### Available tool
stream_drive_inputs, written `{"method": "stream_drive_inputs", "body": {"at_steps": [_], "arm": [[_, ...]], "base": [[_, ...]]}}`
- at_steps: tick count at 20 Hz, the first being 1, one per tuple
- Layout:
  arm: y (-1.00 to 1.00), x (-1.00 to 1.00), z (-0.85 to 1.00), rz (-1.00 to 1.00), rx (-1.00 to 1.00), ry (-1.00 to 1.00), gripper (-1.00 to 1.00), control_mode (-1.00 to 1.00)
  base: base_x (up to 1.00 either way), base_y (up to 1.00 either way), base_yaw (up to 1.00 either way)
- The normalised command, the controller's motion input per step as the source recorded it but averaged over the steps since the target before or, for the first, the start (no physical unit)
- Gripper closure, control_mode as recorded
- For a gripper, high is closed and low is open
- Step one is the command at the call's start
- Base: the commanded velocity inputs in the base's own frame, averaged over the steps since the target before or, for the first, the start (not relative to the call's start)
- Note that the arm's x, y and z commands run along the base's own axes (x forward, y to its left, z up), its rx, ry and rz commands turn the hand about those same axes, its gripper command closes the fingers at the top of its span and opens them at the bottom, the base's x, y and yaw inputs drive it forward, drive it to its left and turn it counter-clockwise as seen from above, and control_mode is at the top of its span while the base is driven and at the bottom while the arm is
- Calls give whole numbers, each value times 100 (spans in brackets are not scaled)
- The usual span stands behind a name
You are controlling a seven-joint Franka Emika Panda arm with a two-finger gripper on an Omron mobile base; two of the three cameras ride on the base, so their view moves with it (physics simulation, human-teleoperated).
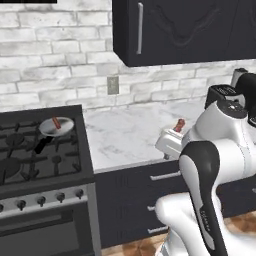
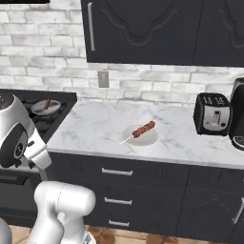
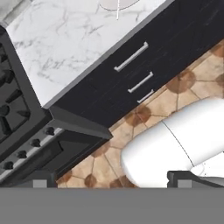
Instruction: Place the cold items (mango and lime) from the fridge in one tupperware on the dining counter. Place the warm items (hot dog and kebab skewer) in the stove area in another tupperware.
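The kebab skewer (image 2: pixel 143 129) lies on a white plate (image 2: pixel 148 139) in the middle of the marble counter; in the left base view its end (image 1: pixel 179 124) pokes out from behind my arm. The hot dog (image 1: pixel 56 123) rests in a small pan (image 1: pixel 52 129) on the stove, and in the right base view the hot dog (image 2: pixel 46 104) sits at the far left. My gripper (image 3: pixel 114 178) is open, held in front of the counter and facing down at the floor and drawer fronts, nothing between its fingers. Mango, lime, fridge and tupperware are out of view.
A black gas stove (image 1: pixel 35 155) stands left of the counter (image 2: pixel 100 126). A toaster (image 2: pixel 213 113) and a coffee machine (image 2: pixel 238 116) stand at the counter's right end. Dark wall cabinets (image 2: pixel 143 28) hang above. Drawers (image 3: pixel 131 57) with bar handles sit under the counter.
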Motion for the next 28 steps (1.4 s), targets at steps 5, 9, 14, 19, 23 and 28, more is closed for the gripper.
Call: {"method": "stream_drive_inputs", "body": {"at_steps": [5, 9, 14, 19, 23, 28], "arm": [[0, 0, 0, 0, 0, 0, -100, 100], [0, 0, 0, 0, 0, 0, -100, 100], [0, 0, 0, 0, 0, 0, -100, 100], [0, 0, 0, 0, 0, 0, -100, 100], [0, 0, 0, 0, 0, 0, -100, 100], [0, 14, 0, 0, 0, 0, -100, -100]], "base": [[45, -64, 42], [31, -64, 39], [41, -48, 0], [48, -10, -45], [53, 1, -58], [54, 1, -20]]}}
